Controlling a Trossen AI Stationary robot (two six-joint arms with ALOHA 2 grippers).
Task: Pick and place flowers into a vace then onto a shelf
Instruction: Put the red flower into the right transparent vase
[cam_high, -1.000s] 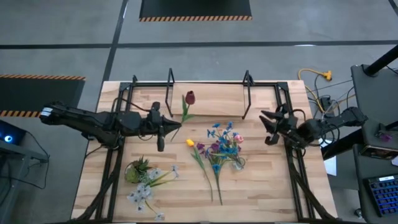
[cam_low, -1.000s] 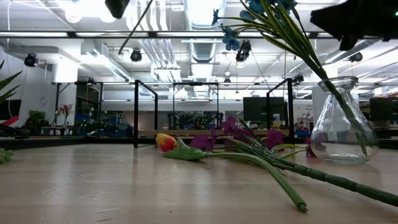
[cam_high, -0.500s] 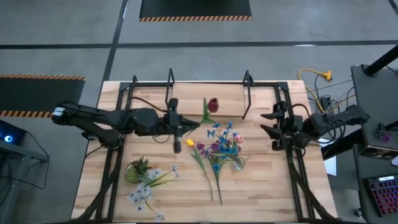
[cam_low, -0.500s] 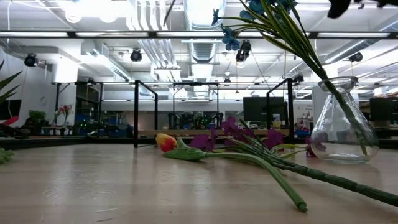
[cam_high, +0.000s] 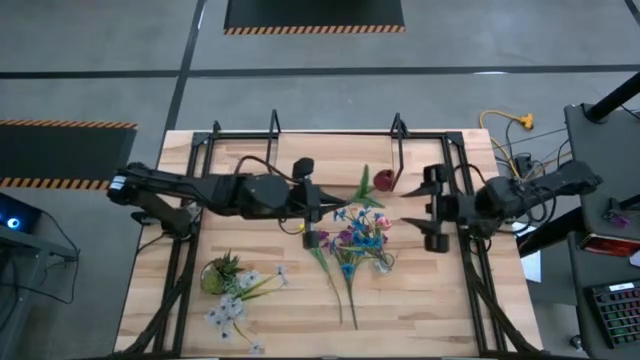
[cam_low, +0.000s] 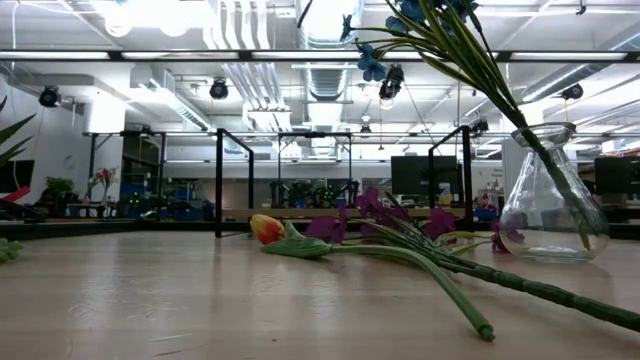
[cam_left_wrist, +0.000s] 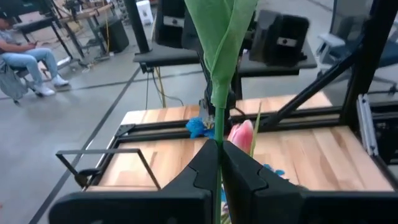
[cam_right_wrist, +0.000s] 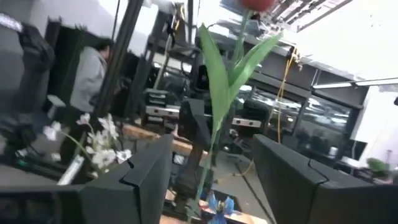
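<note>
Left gripper (cam_high: 318, 205) clamped on dark red flower (cam_high: 383, 179) stem, carried above table (cam_high: 250, 320) toward right gripper at 3 o'clock. Right gripper (cam_high: 432, 208) held apart at 3 o'clock. Risk: stem snagged on blue flowers (cam_high: 358, 222), vase tipped.

Overhead down, low level across — wrist views close, both on red tulip (cam_right_wrist: 256, 4).

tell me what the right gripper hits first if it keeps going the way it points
Probably the dark red flower held by the left gripper: it stands between the right gripper's open fingers in its wrist view, though depth is unclear.
</note>
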